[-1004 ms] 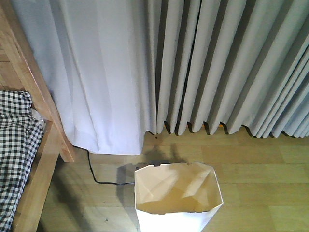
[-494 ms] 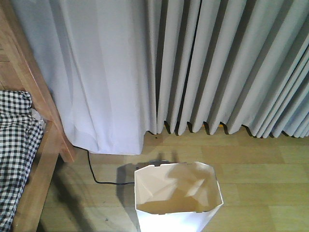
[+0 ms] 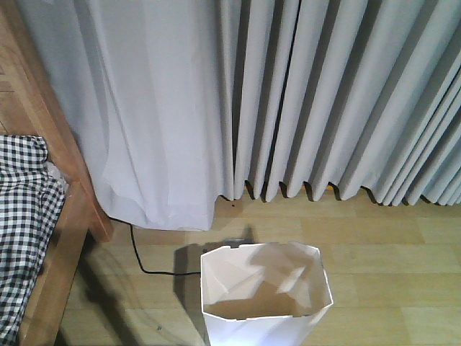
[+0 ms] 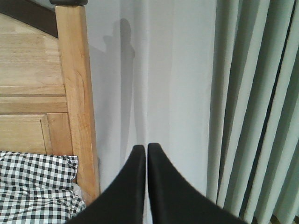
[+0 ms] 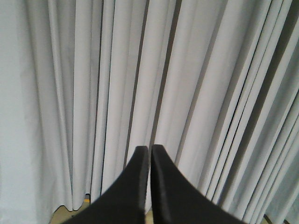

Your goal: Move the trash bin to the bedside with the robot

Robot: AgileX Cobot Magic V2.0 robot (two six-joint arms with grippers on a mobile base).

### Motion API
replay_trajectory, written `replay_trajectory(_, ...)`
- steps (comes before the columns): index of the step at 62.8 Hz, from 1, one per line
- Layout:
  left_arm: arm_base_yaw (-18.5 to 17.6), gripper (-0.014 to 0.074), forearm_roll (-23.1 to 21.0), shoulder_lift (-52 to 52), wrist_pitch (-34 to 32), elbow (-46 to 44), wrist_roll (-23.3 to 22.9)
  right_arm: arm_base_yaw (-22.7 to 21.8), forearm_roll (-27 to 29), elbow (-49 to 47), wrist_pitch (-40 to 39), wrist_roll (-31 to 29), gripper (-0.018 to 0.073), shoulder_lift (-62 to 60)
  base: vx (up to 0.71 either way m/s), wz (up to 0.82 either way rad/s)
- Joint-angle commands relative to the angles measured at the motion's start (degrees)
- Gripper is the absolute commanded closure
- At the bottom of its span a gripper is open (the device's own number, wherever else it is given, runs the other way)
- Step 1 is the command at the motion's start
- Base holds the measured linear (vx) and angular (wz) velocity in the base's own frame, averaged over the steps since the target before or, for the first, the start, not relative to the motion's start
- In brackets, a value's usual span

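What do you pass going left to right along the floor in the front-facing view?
Checked cover → bed frame → black cable → bin

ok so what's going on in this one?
The robot's job is to move a bin to the bedside. Neither arm holds it: the left gripper and right gripper are both shut on nothing, pointing at the curtain. The bin stands upright on the wood floor at the bottom of the front view. The bed, with its checked cover, is off to its left across a gap of floor. A black cable runs across that gap.
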Motion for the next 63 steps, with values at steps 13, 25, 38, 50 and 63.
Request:
replay_trajectory(13, -0.18, 0.0602, -0.47, -0.55, -4.1, 1.58, -0.53, 0.13, 0.05, -1.5, -4.4, -0.34, 0.057, 0.66, 0.0, 0.0)
replay_trajectory(25, -0.18, 0.0602, -0.47, -0.55, -4.1, 1.58, -0.53, 0.13, 0.05, -1.5, -4.4, -0.34, 0.057, 0.66, 0.0, 0.0)
replay_trajectory(38, -0.18, 0.0602, -0.47, -0.55, -4.1, 1.58, -0.53, 0.13, -3.16, 1.89, -9.46, 3.58, 0.057, 0.17, 0.0, 0.0)
replay_trajectory(50, -0.18, 0.0602, -0.47, -0.55, -4.1, 1.58, -0.53, 0.13, -5.27, 11.23, -23.49, 8.93, 0.057, -5.18, 0.0, 0.0)
replay_trajectory(63, -0.18, 0.0602, -0.47, -0.55, -4.1, 1.58, -0.53, 0.25, -5.19, 16.55, -27.67, 11.41, 0.057, -6.15, 0.0, 0.0)
